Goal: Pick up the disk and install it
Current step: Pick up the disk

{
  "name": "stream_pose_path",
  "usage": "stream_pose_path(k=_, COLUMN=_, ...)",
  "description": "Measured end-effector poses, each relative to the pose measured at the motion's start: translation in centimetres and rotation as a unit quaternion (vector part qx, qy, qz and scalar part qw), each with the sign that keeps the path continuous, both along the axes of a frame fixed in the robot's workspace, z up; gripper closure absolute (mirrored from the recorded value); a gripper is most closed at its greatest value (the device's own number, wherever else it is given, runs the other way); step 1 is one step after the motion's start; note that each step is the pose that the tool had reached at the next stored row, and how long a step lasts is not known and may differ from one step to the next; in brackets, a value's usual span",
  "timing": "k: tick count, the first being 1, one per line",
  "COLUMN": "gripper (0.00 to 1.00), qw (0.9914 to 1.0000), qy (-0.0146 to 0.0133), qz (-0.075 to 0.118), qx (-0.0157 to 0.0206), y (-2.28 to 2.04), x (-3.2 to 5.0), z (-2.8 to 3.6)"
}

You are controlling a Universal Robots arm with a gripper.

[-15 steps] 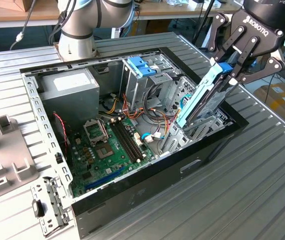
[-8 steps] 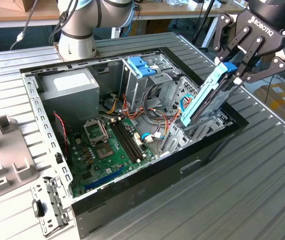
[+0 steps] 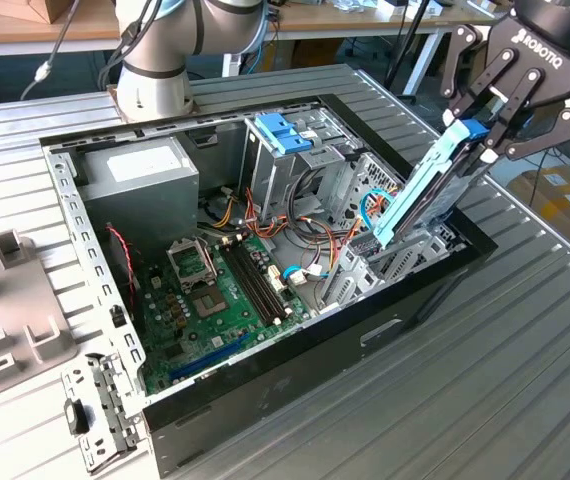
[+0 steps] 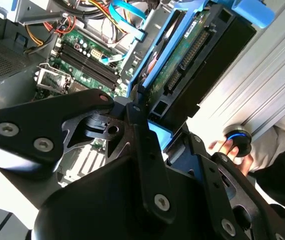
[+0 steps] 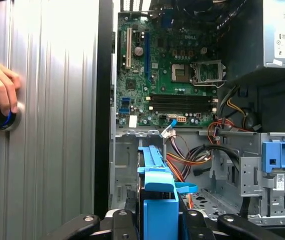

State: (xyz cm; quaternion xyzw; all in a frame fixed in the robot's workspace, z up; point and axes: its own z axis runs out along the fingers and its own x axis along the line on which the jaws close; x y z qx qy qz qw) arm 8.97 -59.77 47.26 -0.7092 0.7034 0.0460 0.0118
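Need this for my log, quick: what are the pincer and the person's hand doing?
Pincer: shut on the disk, tilted over the case.
Hand: resting on a round button.

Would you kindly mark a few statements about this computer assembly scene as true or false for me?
1. The gripper is shut on the disk. True.
2. The disk lies flat. False: it is tilted steeply, its lower end at the drive cage.
3. The computer case is closed. False: it is open, with the motherboard exposed.
4. A person's hand rests on a round button on the table. True.
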Motion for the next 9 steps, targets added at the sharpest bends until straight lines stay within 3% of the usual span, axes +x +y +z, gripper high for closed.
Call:
stream_pose_path(k=5, gripper=0.63, qw=0.99999, qy=0.0019, qz=0.0, qx=0.0039, y=0.0, x=1.03, z=0.34)
stream_pose_path(k=9, gripper=0.63, qw=0.99995, qy=0.0061, qz=0.0, qx=0.0082, y=-0.01, x=2.3, z=0.35)
